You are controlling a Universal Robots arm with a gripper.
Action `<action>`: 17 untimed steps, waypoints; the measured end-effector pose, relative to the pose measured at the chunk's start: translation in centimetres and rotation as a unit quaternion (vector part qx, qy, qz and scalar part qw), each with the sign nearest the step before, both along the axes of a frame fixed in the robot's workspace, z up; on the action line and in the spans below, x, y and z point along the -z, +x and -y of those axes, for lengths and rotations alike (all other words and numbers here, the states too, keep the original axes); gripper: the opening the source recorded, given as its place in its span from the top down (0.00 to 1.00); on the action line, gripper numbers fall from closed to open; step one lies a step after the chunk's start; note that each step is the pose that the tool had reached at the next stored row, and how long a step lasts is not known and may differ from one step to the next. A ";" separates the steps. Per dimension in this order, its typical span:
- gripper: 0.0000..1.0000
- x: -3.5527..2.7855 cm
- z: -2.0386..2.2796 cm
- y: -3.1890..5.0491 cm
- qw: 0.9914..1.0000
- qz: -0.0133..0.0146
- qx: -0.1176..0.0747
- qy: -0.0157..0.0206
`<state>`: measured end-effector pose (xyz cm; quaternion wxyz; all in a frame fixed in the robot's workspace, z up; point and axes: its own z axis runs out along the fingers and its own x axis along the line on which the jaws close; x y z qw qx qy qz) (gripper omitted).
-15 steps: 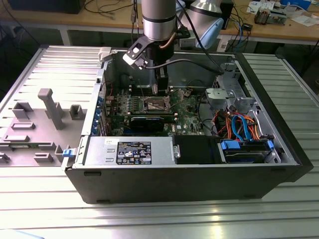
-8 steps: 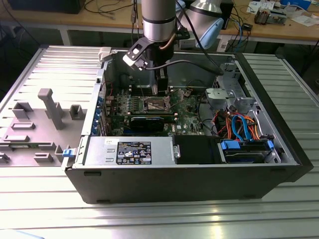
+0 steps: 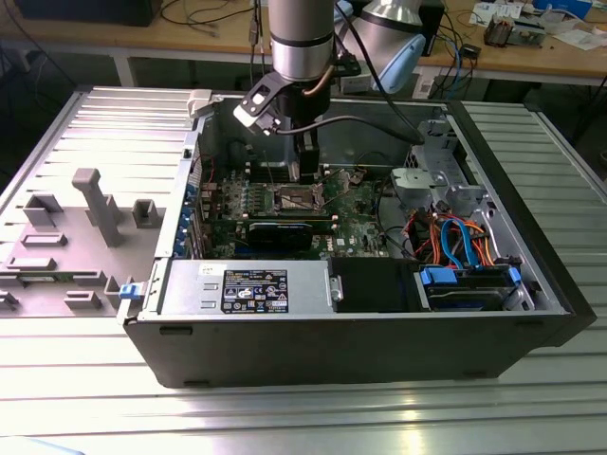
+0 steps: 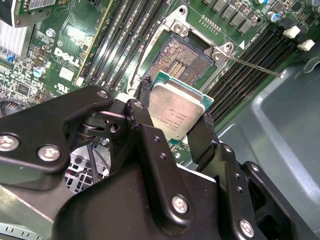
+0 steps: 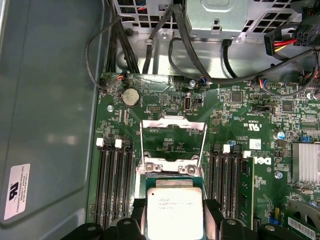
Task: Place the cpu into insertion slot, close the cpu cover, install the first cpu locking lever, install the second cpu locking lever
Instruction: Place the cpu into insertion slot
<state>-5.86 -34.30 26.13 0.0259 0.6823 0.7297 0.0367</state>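
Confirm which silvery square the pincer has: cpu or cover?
The cpu: solid metal top, clamped in the pincer. The cpu cover, the windowed frame, stands open, ungripped.

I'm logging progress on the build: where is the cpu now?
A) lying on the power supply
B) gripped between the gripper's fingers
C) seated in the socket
B: the cpu is clamped between the fingers of the gripper, and the socket beyond it is bare.

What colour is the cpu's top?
The cpu top is light silvery-grey, with a green rim; best in the second wrist view.
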 end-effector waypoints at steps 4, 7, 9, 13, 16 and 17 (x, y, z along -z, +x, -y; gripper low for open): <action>0.45 0.05 0.00 -0.02 1.000 0.000 0.000 0.000; 0.45 0.08 0.00 -0.04 1.000 0.000 0.000 0.000; 0.45 0.18 -0.07 -0.04 1.000 0.000 0.000 0.000; 0.45 0.30 -0.09 -0.05 1.000 0.000 0.000 0.000; 0.45 0.35 -0.11 -0.07 1.000 0.000 0.000 0.000; 0.45 0.38 -0.14 -0.07 1.000 0.000 0.000 0.000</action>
